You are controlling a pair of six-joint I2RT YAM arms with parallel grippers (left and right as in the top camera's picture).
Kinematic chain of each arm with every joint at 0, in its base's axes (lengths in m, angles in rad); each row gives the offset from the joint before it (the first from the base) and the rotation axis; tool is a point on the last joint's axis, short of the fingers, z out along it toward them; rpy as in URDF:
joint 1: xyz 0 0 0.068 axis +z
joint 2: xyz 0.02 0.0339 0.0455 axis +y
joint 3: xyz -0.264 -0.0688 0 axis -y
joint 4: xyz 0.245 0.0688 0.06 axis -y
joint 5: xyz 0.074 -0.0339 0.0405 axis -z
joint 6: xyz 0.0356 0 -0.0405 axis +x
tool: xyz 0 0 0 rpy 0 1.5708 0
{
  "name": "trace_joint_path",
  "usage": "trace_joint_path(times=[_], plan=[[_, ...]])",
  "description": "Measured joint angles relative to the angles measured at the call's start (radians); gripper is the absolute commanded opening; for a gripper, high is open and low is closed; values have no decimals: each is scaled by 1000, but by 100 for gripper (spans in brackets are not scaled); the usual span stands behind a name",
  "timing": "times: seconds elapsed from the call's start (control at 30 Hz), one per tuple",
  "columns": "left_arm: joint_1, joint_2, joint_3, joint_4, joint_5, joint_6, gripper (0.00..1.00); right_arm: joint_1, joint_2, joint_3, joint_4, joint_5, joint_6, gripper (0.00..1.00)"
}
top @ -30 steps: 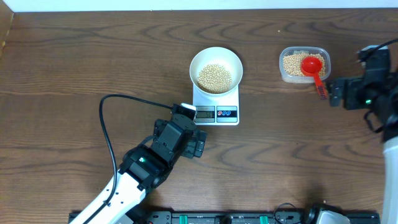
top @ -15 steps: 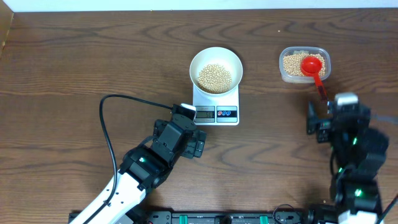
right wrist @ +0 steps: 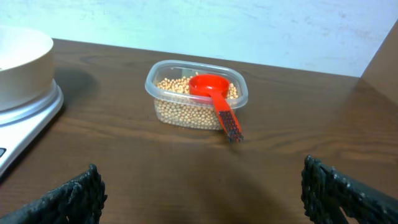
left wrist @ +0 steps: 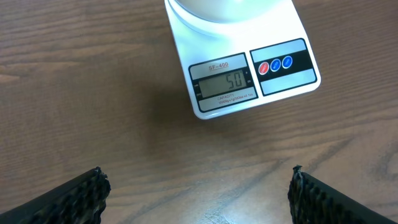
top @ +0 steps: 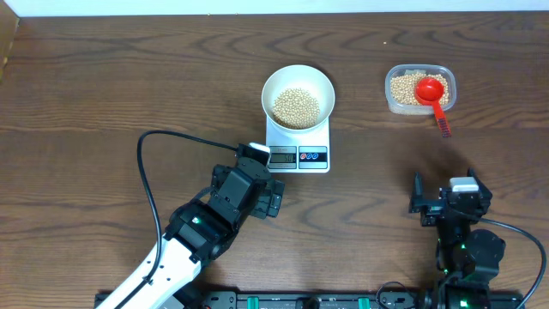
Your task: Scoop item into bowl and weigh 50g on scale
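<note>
The white bowl [top: 298, 70] sits on the white scale [top: 298, 157] and holds a heap of tan beans [top: 296, 106]. In the left wrist view the scale [left wrist: 273, 93] shows 50 on its display, with the bowl's base [left wrist: 217, 9] at the top edge. My left gripper [top: 268, 183] is open and empty, just in front of the scale's left corner; its tips [left wrist: 199, 193] straddle bare wood. My right gripper [top: 450, 202] is open and empty at the front right, well short of the tub; the right wrist view [right wrist: 202, 190] shows nothing between its tips.
A clear plastic tub [top: 395, 103] of beans stands at the back right, with a red scoop [top: 431, 93] lying in it, handle over the front rim. The right wrist view shows tub [right wrist: 161, 107], scoop [right wrist: 214, 93] and the bowl [right wrist: 18, 53]. A black cable [top: 150, 184] loops left of my left arm.
My right arm has drawn back from beside the tub at the right edge to the front of the table, still open. The left arm, bowl and scale have not moved.
</note>
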Motion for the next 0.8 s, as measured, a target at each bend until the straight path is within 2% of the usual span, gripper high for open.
trace_joint_path(times=[0.33, 0.8], plan=[[0, 0, 0, 0, 0, 0, 94, 0, -134, -3, -38, 13, 11, 99], [0, 0, 0, 0, 0, 0, 94, 0, -143, -3, -39, 22, 14, 99]])
